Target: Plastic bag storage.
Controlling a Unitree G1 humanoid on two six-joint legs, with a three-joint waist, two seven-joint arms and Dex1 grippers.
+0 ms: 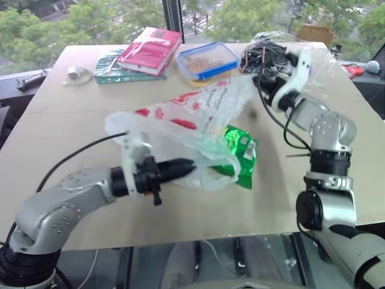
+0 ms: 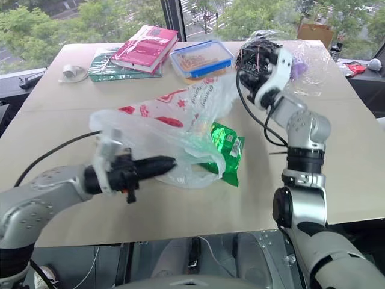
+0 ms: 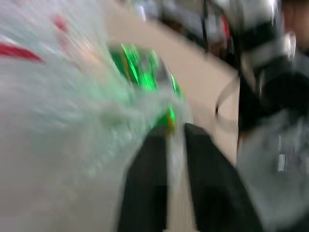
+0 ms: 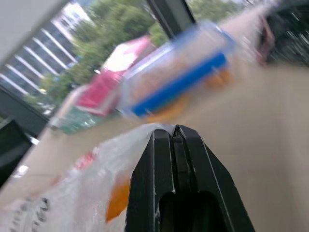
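The plastic bag [image 1: 180, 117], thin translucent white with red print, hangs stretched above the middle of the table between my two grippers. My left gripper [image 1: 187, 165] points right into the bag's near end. In the left wrist view a strip of film runs between its two black fingers [image 3: 149, 183], which stand close together on it. My right gripper [image 4: 166, 129] is shut, with the bag's far upper edge pinched at its tips. It is raised near the back right of the table.
A shiny green snack packet [image 1: 242, 153] lies under the bag's right side. At the back stand a blue-lidded box [image 1: 207, 60], a red book [image 1: 150, 48] on a green one [image 1: 111, 71], and a clear bag of black cables [image 1: 264, 54]. A tape roll [image 1: 75, 73] lies far left.
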